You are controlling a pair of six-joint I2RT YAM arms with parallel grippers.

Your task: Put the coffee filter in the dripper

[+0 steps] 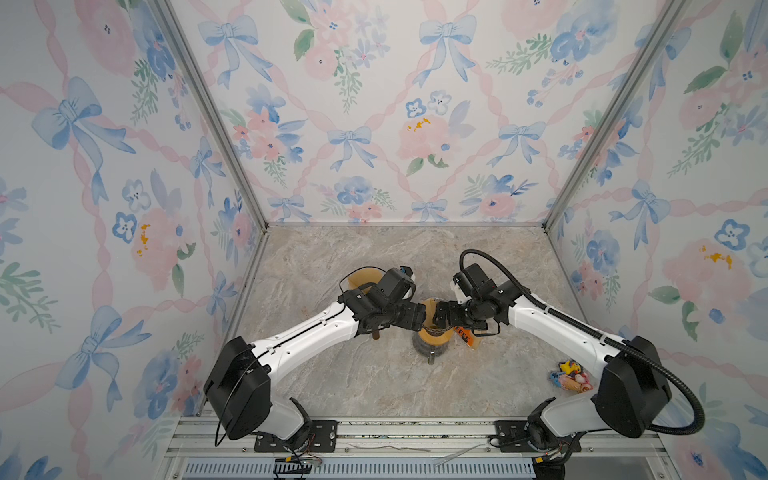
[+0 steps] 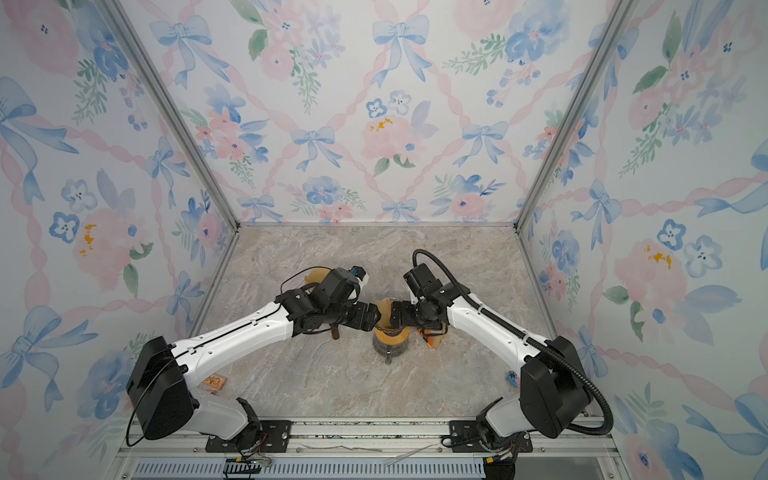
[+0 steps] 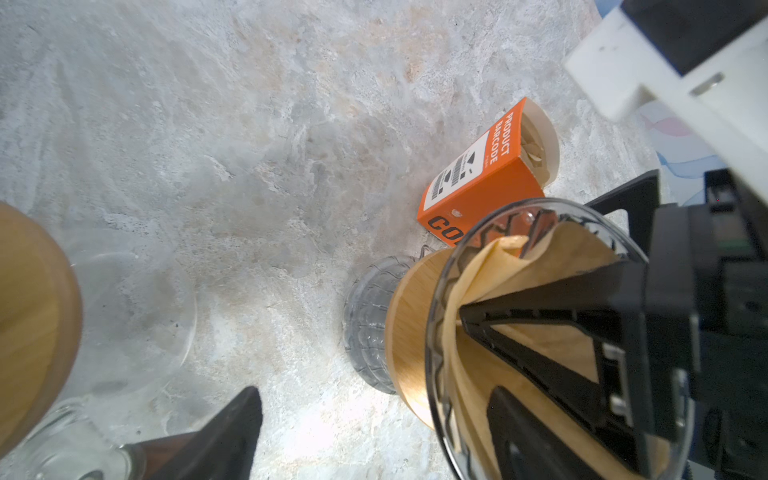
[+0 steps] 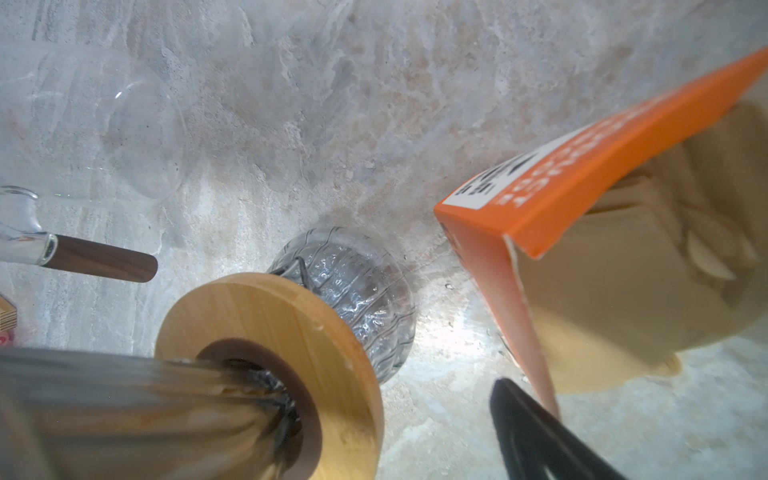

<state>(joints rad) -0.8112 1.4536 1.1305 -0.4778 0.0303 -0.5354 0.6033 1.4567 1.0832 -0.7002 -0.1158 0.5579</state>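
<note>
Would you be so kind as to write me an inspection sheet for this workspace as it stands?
Surface: marbled tabletop, no spills seen.
Job's things: paper filter sits creased inside the glass dripper, which stands on the wooden collar of the jug.
Clutter: open orange filter box beside the jug; second glass pot with a wooden handle; small toys near the table's right edge.
Hands: left hand open beside the dripper; right hand open at the filter.
Cables: black hose along the right arm.
Surroundings: floral walls on three sides; metal rail in front.
</note>
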